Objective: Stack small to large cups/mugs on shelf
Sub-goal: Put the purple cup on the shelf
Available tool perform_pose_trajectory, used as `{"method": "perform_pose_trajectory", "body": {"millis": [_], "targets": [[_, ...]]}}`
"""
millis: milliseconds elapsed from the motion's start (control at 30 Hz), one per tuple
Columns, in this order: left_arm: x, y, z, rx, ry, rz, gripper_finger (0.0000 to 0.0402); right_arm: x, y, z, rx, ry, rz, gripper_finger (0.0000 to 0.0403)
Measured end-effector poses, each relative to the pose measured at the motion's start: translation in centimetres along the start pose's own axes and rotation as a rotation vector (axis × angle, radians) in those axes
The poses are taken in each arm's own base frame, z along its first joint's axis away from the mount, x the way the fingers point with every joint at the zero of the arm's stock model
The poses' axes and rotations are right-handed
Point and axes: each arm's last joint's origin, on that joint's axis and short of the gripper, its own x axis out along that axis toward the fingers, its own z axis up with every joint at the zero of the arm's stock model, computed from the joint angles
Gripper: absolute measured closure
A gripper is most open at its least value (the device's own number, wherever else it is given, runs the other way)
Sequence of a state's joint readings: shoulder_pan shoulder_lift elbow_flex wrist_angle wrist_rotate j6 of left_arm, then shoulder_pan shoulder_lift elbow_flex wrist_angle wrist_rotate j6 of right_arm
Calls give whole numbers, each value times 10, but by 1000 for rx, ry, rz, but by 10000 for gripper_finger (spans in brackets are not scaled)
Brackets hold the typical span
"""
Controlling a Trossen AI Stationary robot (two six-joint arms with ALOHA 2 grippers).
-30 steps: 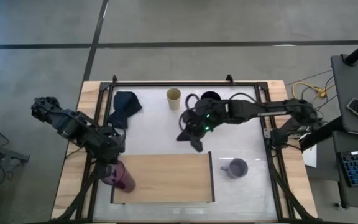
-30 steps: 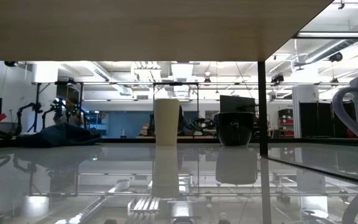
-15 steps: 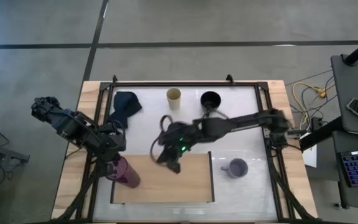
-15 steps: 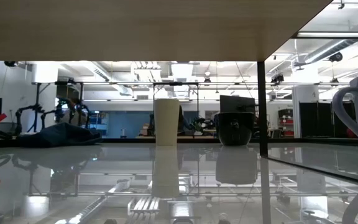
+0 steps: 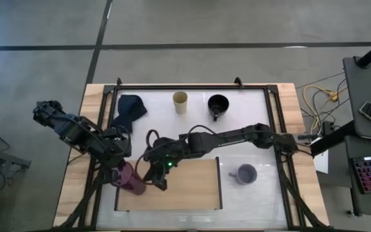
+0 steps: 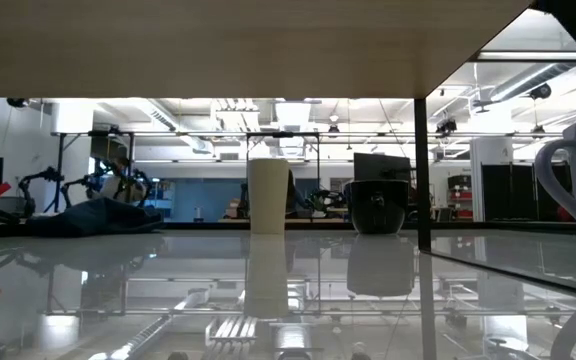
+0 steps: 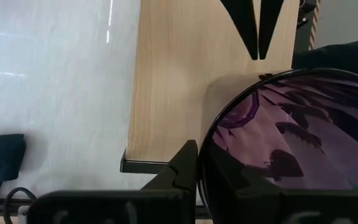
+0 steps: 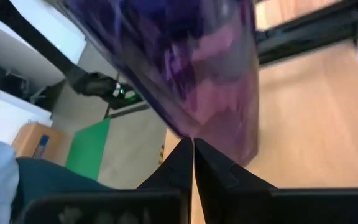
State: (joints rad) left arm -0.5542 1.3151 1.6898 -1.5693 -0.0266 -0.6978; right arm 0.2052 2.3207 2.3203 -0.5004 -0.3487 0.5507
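Overhead, the left gripper (image 5: pixel 120 173) is clamped on the tilted purple tumbler (image 5: pixel 130 180) at the left end of the light-wood shelf (image 5: pixel 185 187); the right gripper (image 5: pixel 160 185), fingers pressed together and holding nothing, reaches across the shelf with its tips just beside the tumbler. The beige cup (image 5: pixel 180 102) and black mug (image 5: pixel 218 104) stand along the far edge of the table, the lavender-grey mug (image 5: pixel 244 174) right of the shelf, and a dark blue cloth (image 5: pixel 128 111) at far left
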Motion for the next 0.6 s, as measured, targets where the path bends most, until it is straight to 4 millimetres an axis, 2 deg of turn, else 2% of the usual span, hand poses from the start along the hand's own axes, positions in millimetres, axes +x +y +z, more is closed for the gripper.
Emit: {"method": "perform_pose_trajectory", "body": {"millis": [333,600], "targets": [[-6,-1,0,8,-26,3,401,9,10,-12,58,45,55,394],[-1,-6,5,6,-12,7,401,17,7,-13,70,-41,30,394]]}}
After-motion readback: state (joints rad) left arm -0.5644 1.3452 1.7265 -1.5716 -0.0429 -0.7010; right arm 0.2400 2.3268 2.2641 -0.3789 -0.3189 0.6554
